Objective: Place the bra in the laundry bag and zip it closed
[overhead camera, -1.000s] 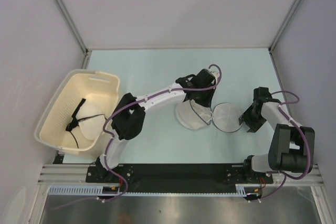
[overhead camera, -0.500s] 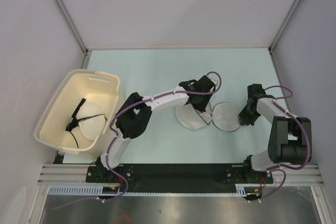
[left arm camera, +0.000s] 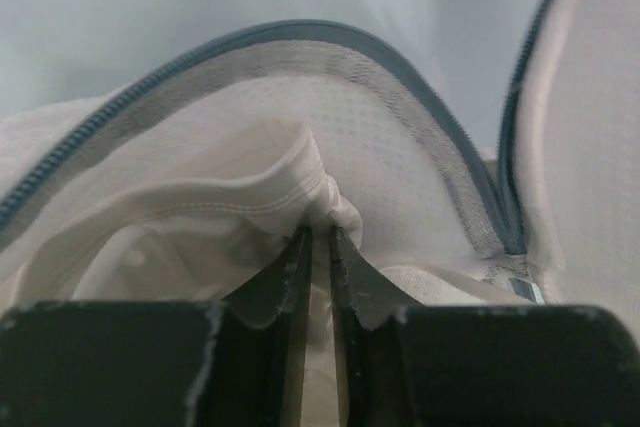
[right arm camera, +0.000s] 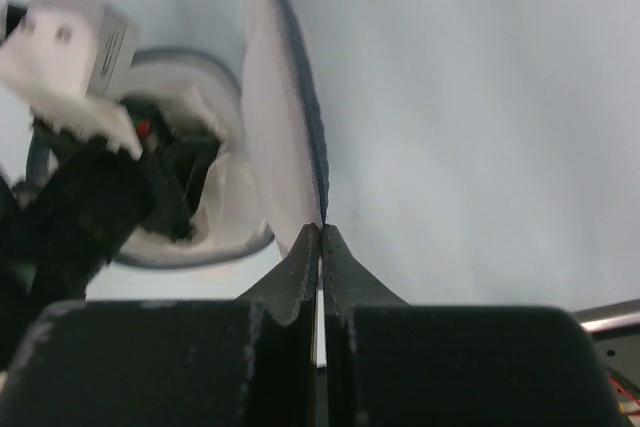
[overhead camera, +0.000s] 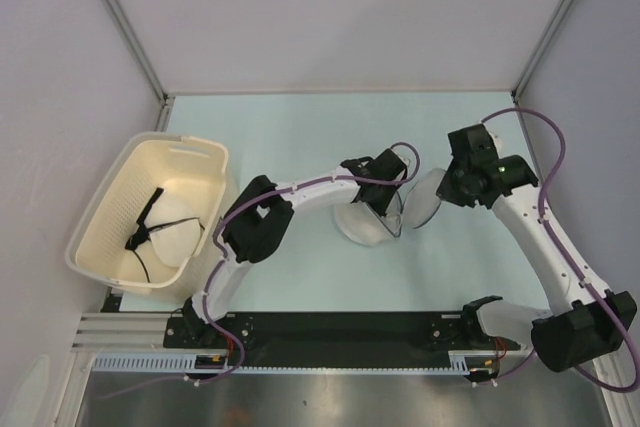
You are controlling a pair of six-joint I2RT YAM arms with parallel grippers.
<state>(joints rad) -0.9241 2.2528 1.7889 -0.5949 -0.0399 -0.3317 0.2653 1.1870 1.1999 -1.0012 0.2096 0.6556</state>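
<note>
The laundry bag (overhead camera: 358,231) lies unzipped mid-table, its dark zipper rim (left arm camera: 300,35) arching over the pouch in the left wrist view. The bra (left arm camera: 220,197), shiny white fabric, is bunched inside the pouch. My left gripper (left arm camera: 320,235) is down in the pouch, shut on a fold of the bra; from above it (overhead camera: 386,207) covers the pouch's right side. My right gripper (right arm camera: 321,229) is shut on the zipper edge of the bag's round lid (right arm camera: 280,117). The lid (overhead camera: 425,197) stands tilted up off the table at the pouch's right.
A cream slotted basket (overhead camera: 105,209) stands at the left edge of the table, holding a black strappy garment (overhead camera: 146,219) over something white. Metal frame posts and grey walls border the table at the back and sides.
My right gripper has shut on the lid's edge and risen toward the back, lifting the lid from flat on the table to tilted upright. The left gripper has shifted slightly over the pouch.
</note>
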